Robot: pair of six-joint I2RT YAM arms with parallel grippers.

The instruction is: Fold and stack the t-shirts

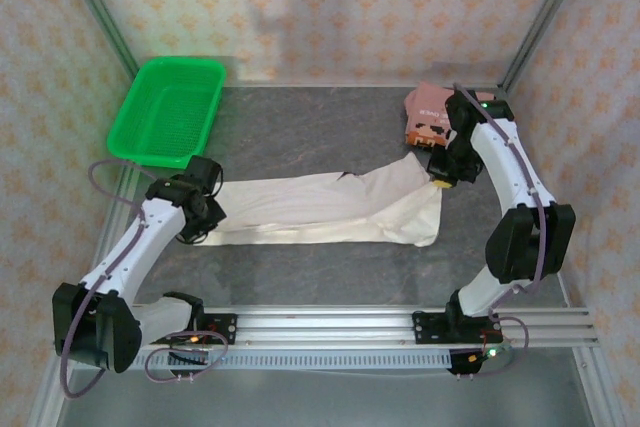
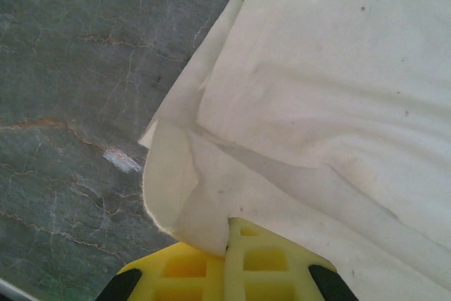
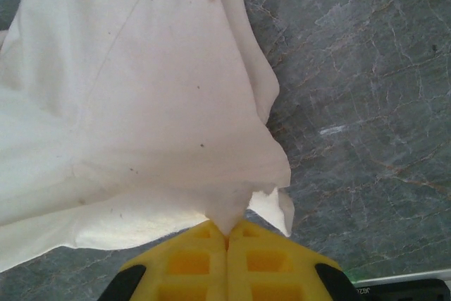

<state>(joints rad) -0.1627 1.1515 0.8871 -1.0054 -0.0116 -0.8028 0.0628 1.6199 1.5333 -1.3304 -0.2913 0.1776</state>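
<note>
Left gripper [image 2: 227, 243] clamped on cream t-shirt [image 1: 320, 209] edge; right gripper [image 3: 227, 234] pinching opposite end. Shirt spans between claws as long strip, seemingly mid-fold. Pink t-shirt [image 1: 428, 119] compact just beyond right claw. Cross-fold, stacking not yet done.

I count two t-shirts on my one table [image 1: 300, 132]: one cream-white t-shirt [image 1: 320, 209] across the middle and one dusty-pink t-shirt [image 1: 430, 107] at the far right. I see one green basket [image 1: 185, 61] at the far left, and two grippers, the left gripper [image 2: 227, 234] and the right gripper [image 3: 227, 234].
</note>
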